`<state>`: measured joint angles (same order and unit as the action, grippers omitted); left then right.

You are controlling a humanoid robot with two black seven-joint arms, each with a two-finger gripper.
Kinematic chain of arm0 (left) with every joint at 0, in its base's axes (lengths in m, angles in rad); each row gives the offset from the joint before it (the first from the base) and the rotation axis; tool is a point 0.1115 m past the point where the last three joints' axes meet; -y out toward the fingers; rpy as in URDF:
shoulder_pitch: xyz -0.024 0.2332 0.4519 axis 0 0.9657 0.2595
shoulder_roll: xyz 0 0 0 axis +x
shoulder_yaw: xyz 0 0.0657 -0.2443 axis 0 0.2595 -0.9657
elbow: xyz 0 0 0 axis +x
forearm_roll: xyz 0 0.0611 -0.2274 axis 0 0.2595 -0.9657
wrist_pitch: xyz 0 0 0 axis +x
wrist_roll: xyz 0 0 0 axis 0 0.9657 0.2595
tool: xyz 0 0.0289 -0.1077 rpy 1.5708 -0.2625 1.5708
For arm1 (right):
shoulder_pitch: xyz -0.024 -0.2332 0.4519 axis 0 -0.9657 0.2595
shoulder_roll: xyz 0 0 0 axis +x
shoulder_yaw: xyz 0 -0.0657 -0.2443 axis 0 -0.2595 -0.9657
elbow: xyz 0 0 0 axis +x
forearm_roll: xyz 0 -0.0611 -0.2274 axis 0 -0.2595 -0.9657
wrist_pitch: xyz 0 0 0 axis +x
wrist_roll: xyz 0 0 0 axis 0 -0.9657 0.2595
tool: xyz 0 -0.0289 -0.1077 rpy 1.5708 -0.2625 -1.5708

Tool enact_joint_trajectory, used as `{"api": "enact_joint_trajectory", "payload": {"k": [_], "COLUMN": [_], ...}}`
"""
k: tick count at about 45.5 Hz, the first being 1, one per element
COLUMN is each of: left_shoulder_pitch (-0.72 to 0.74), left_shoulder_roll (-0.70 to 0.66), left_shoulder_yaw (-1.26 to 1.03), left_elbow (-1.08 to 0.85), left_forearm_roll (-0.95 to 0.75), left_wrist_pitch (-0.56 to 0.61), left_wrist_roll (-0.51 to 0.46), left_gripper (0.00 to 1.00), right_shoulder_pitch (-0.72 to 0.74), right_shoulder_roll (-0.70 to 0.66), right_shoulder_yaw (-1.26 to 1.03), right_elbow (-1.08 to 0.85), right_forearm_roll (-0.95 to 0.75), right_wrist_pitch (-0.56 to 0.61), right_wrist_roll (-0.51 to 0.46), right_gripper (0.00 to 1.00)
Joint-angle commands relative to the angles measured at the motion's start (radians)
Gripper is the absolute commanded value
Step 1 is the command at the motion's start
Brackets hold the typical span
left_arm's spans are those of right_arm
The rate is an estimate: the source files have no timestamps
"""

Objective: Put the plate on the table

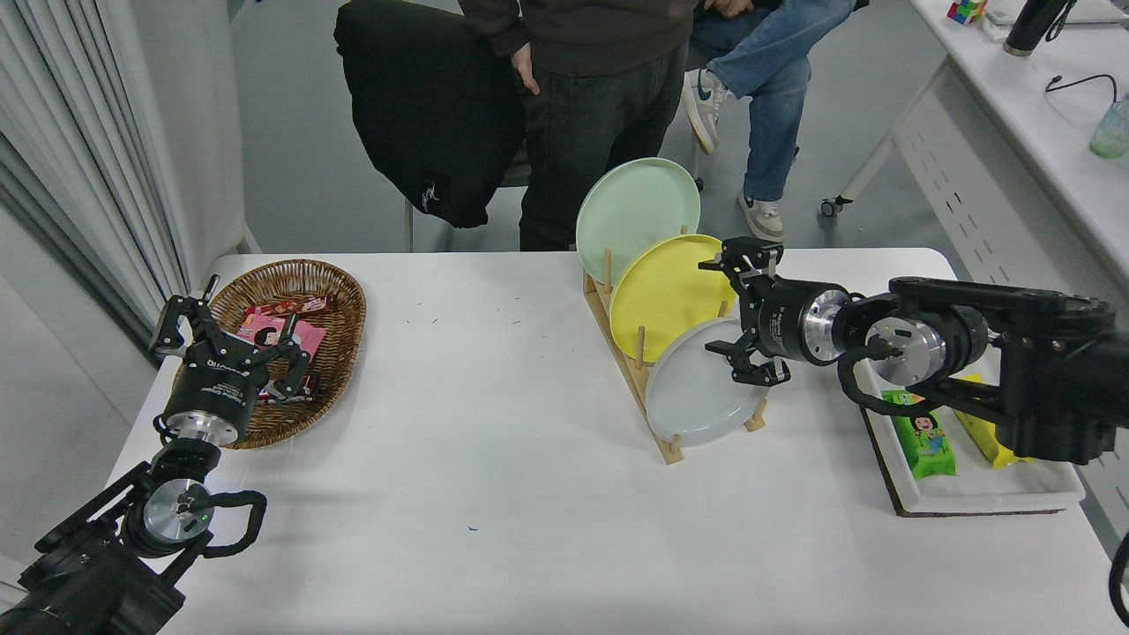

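Observation:
The light-grey plate (692,397) stands on edge in the front slot of a wooden rack (631,375) on the white table (494,494). Behind it stand a yellow plate (666,291) and a pale mint-green plate (635,212). My right gripper (725,310) is open at the upper right rim of the grey plate, one finger over the yellow plate's edge, the other over the grey plate's top right edge. My left gripper (231,339) is open and parked at the lower left, over a wicker basket.
A wicker basket (340,300) with snack packets stands at the left. A white tray (970,498) with green and yellow packets stands at the right. A person stands and another sits at the far side, beside a chair draped with a black jacket (423,115).

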<state>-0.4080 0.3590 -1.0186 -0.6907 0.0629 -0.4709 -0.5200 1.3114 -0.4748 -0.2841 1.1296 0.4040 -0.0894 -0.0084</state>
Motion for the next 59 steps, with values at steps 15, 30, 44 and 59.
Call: {"api": "enact_joint_trajectory", "payload": {"k": [15,30,44,59], "left_shoulder_pitch": [0.0,0.0,0.0,0.0], "left_shoulder_roll": [0.0,0.0,0.0,0.0], "left_shoulder_yaw": [0.0,0.0,0.0,0.0], "left_elbow": [0.0,0.0,0.0,0.0], "left_forearm_roll": [0.0,0.0,0.0,0.0], "left_wrist_pitch": [0.0,0.0,0.0,0.0], "left_wrist_roll": [0.0,0.0,0.0,0.0], "left_gripper": [0.98,0.98,0.98,0.98], "right_shoulder_pitch": [0.019,0.012,0.012,0.011], "right_shoulder_roll": [-0.002,0.001,0.001,0.001], "right_shoulder_yaw": [-0.003,-0.004,-0.004,0.002], "right_elbow": [-0.013,-0.014,-0.008,0.013], "right_forearm_roll": [-0.005,-0.004,0.006,0.009], "right_wrist_pitch": [-0.066,-0.089,-0.09,-0.092], "right_wrist_roll": [-0.021,-0.022,-0.065,-0.093], "right_gripper": [0.92,0.83,0.79,0.79]}}
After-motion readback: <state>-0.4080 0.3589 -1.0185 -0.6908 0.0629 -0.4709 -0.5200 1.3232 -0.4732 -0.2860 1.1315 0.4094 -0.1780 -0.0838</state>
